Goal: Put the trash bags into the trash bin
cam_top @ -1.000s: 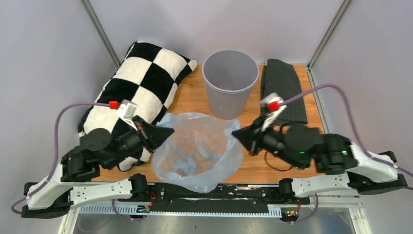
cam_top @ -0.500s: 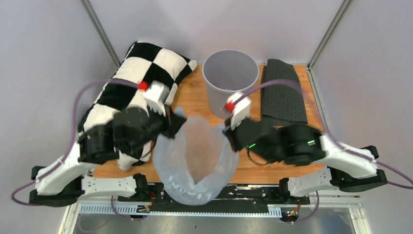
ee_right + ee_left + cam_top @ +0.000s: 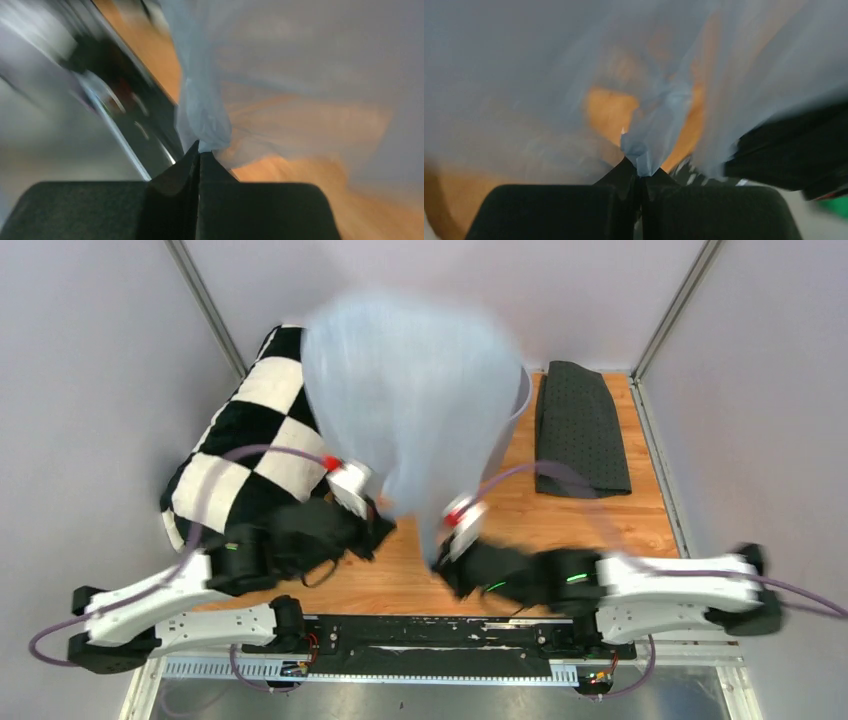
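Pale blue-grey translucent plastic bag (image 3: 410, 390) billows above the round light grey bin (image 3: 521, 405); both jaws pinch its rim. Ballooned film may overshoot the bin or slip free.

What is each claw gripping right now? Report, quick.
Left claw: closed on a pinch of the trash bag.
Right claw: closed on the same trash bag.

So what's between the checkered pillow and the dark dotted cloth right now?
In the top view, the ballooned trash bag fills that stretch, with the trash bin showing only its right rim.
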Action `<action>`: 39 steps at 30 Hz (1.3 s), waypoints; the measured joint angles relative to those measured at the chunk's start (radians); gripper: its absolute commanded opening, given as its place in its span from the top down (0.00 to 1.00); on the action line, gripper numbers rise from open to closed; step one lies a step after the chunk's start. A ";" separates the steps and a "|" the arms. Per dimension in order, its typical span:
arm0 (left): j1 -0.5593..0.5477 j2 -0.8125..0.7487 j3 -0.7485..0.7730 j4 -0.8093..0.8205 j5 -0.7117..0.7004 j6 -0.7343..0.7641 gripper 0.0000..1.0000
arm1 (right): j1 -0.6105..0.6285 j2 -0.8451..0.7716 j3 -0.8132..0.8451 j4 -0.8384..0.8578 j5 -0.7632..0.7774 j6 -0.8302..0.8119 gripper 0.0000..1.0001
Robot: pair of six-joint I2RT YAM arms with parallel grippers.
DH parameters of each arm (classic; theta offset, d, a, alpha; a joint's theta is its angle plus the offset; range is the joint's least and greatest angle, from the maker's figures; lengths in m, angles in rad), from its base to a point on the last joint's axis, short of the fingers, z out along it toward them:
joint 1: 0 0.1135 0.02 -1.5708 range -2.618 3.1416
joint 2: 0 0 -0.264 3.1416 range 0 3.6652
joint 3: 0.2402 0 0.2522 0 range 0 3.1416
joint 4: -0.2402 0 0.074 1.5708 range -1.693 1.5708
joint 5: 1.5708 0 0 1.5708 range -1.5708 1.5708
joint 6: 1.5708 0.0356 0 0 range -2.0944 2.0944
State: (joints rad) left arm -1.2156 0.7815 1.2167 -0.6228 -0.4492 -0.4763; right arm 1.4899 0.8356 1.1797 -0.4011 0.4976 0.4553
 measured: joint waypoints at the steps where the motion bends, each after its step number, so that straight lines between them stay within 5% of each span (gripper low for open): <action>1: -0.004 -0.019 -0.119 -0.018 0.027 -0.032 1.00 | 0.022 0.084 -0.144 0.031 -0.035 0.062 1.00; 3: -0.036 -0.032 -0.369 -0.092 0.093 -0.106 1.00 | 0.108 0.314 -0.339 -0.030 -0.078 0.153 1.00; 5: -0.060 -0.075 -0.443 -0.188 0.136 -0.137 1.00 | 0.212 0.402 -0.365 -0.205 -0.085 0.185 1.00; 8: -0.072 -0.176 -0.301 -0.228 0.150 -0.143 1.00 | 0.277 0.350 -0.112 -0.364 -0.018 0.171 1.00; 13: -0.072 -0.188 0.003 -0.105 0.099 -0.117 1.00 | 0.269 0.185 0.259 -0.328 0.188 0.100 1.00; 24: -0.072 -0.155 -0.140 -0.150 -0.029 -0.161 1.00 | 0.236 0.140 0.037 -0.461 0.259 0.163 1.00; 27: -0.071 -0.032 0.021 -0.200 -0.103 -0.095 1.00 | 0.167 0.150 0.143 -0.510 0.280 0.092 1.00; 34: -0.072 0.426 0.939 -0.113 -0.093 0.151 1.00 | 0.115 0.172 0.810 -0.206 0.286 -0.286 1.00; 37: -0.072 0.399 0.952 -0.069 -0.100 0.192 1.00 | 0.112 0.060 0.778 -0.059 0.251 -0.354 1.00; 39: -0.072 0.282 0.750 -0.042 -0.128 0.188 1.00 | 0.111 -0.010 0.641 0.001 0.241 -0.332 1.00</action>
State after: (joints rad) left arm -1.2873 1.0637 1.9671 -0.6651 -0.5774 -0.2886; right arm 1.6005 0.8253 1.8206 -0.4004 0.7383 0.1234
